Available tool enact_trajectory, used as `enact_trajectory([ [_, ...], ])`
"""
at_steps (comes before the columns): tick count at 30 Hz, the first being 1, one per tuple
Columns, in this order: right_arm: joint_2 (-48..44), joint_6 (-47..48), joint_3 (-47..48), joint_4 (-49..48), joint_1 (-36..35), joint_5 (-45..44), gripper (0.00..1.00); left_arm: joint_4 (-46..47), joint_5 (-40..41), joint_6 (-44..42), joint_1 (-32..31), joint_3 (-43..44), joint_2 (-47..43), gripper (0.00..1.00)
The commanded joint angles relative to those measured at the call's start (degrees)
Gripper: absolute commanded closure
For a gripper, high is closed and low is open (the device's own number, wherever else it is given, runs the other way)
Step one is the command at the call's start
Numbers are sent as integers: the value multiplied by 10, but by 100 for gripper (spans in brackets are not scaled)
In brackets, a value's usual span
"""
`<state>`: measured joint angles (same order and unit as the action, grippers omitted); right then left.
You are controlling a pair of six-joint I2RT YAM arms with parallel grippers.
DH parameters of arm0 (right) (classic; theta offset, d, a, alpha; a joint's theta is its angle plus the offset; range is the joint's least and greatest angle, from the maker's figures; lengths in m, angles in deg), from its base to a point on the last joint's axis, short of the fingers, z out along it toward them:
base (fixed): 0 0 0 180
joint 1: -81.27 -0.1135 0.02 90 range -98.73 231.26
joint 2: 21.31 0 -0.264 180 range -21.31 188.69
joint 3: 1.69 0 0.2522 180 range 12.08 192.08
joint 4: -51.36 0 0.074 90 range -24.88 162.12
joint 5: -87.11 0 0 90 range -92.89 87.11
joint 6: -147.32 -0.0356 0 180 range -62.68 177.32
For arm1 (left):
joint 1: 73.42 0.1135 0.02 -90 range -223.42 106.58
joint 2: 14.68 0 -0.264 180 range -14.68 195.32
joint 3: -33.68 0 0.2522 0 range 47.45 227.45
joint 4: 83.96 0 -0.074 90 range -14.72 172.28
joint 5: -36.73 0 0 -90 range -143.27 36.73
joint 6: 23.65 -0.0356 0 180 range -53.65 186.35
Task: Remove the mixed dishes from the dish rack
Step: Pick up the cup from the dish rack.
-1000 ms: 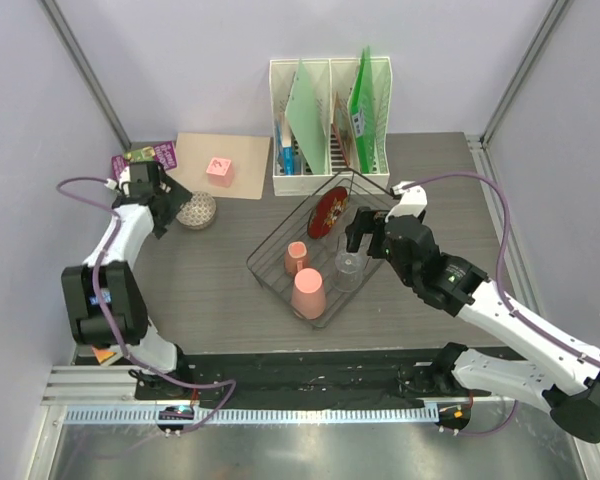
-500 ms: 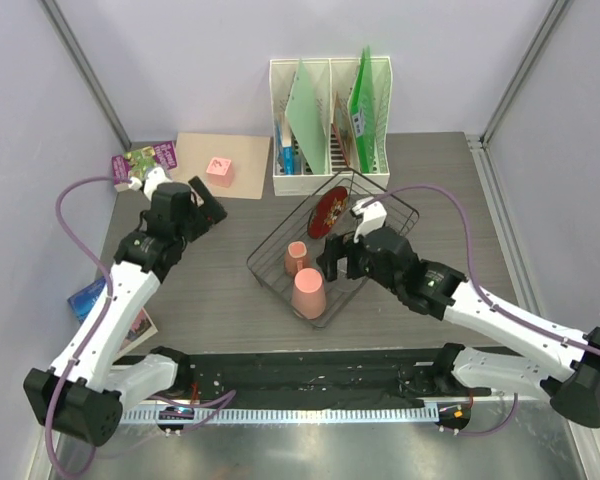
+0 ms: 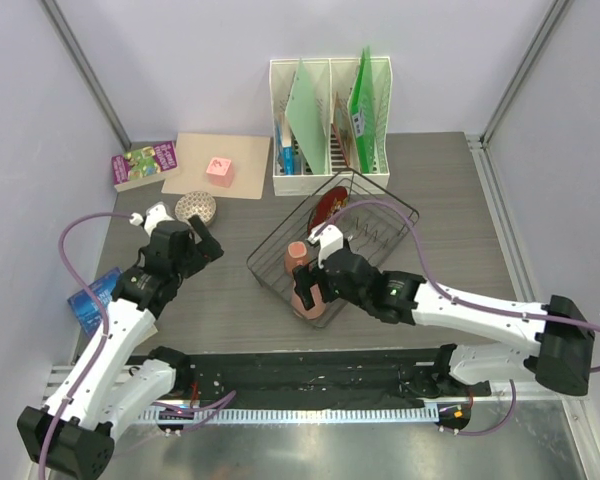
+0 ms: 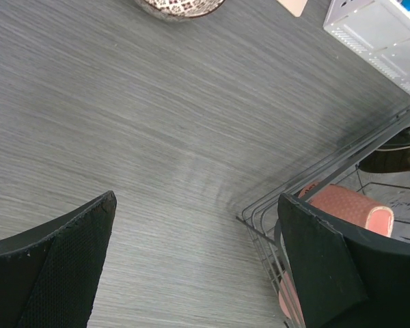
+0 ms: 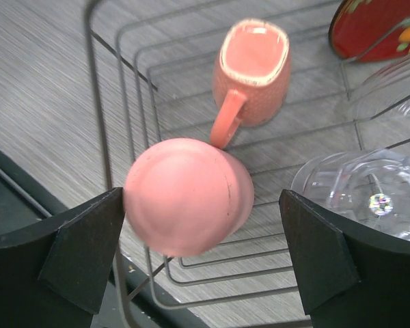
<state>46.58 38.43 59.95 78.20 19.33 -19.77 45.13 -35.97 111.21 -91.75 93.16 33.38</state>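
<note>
The right claw [image 5: 199, 205] hung released, its fingers spread either side of the larger pink cup [image 5: 184, 195], which stood upturned in the rack's [image 3: 372, 226] near corner. The left claw [image 4: 191, 225] gaped over the worktop [image 4: 157, 123] left of it. The rack held two cups, the smaller cup [image 5: 253, 65] upside down, two glasses [image 5: 362, 195], and one red plate [image 5: 379, 27], cut off at the frame's edge.

Black wire dish rack [image 3: 382, 226], set at an angle, all five dishes inside. At the near corner, larger salmon-pink cup [image 5: 184, 195] — upside down, base up. Just behind, smaller pink cup [image 5: 254, 72] upside down, handle toward the larger one. Alongside, two clear glasses [image 5: 369, 191], one seemingly inverted. Far corner — red flowered plate [image 5: 376, 27], up on edge.
</note>
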Motion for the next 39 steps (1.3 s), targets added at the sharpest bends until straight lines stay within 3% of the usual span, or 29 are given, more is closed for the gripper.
enact_trajectory([
  [1,29,11,23,-25,-5,-24,0,6,-7,-4,-2,-16,-16,0],
  [7,43,4,22,-30,-5,-18,2,1,-10,-4,-2,-23,-24,0],
  [19,4,0,62,22,-6,-3,53,4,-10,-1,-2,-24,-16,0],
  [27,-100,-18,126,42,-8,-1,67,7,-7,1,-3,-24,-29,0],
  [30,-141,-29,122,12,-7,-40,80,12,-13,8,-2,-24,-37,0],
  [31,-149,-32,118,0,-7,-56,94,15,-17,12,-2,-25,-41,0],
  [32,-153,-39,109,-3,-7,-71,99,22,-35,13,-2,-28,-52,0],
  [35,-172,-63,76,-41,0,-95,99,72,-81,19,-2,-42,-87,0],
  [39,-199,-132,15,-126,45,-37,99,212,-258,67,-1,-83,-139,0],
])
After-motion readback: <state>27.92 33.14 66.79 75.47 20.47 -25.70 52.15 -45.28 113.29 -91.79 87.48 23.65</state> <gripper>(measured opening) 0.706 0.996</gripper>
